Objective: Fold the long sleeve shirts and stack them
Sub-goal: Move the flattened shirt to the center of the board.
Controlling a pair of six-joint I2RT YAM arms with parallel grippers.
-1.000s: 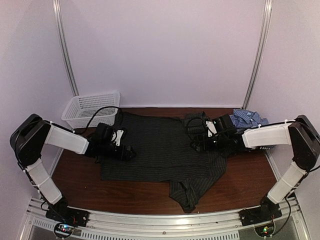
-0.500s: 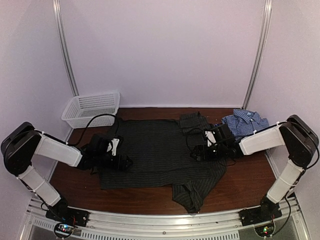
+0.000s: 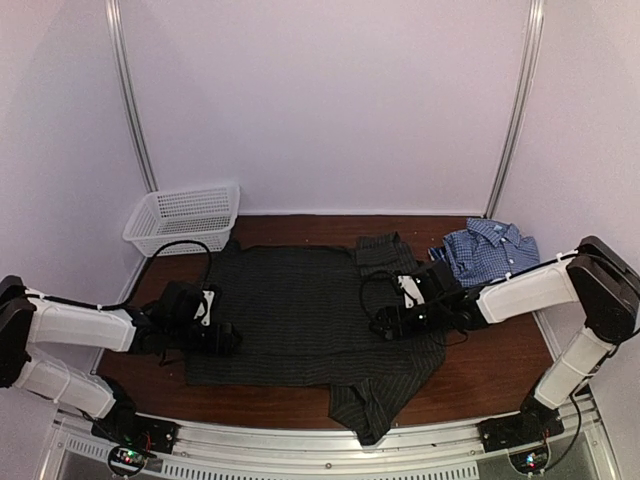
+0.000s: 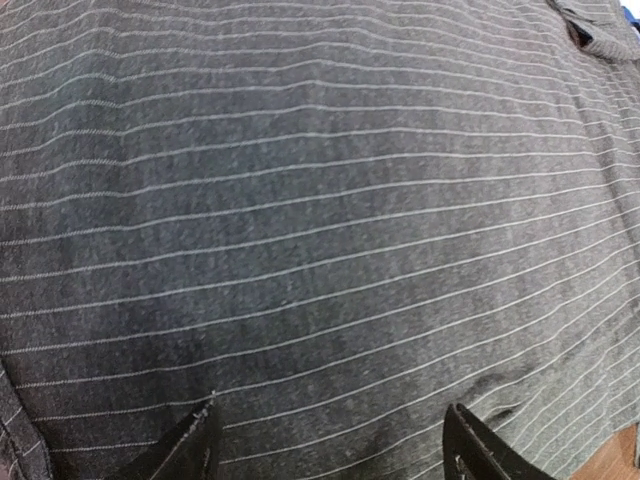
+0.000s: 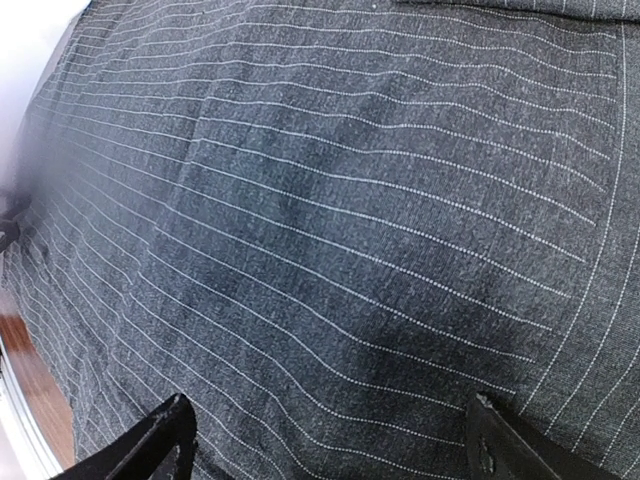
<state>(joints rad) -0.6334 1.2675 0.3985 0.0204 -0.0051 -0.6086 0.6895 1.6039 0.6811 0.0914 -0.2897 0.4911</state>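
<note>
Pinstriped cloth fills the gap between both pairs of fingers. Our left gripper (image 4: 330, 415) is spread wide with nothing pinched, and our right gripper (image 5: 330, 408) gapes wider yet, also empty. Both hang low over the black pinstriped shirt (image 3: 300, 310), the left at its left edge and the right over its right half.

The shirt lies spread on the wooden table (image 3: 500, 352), with one sleeve trailing toward the near edge. To fold it well, we judge that each side should bite at an edge or seam. Both should then lift evenly, so the crease runs straight and nothing bunches.

A blue checked shirt (image 3: 490, 250) rests at the far right, and a white mesh basket (image 3: 185, 213) sits at the far left.

We cannot tell whether the fingertips touch the fabric. The arms cover parts of the shirt, and its buttons do not show. The wrist views show little beyond stripes.
</note>
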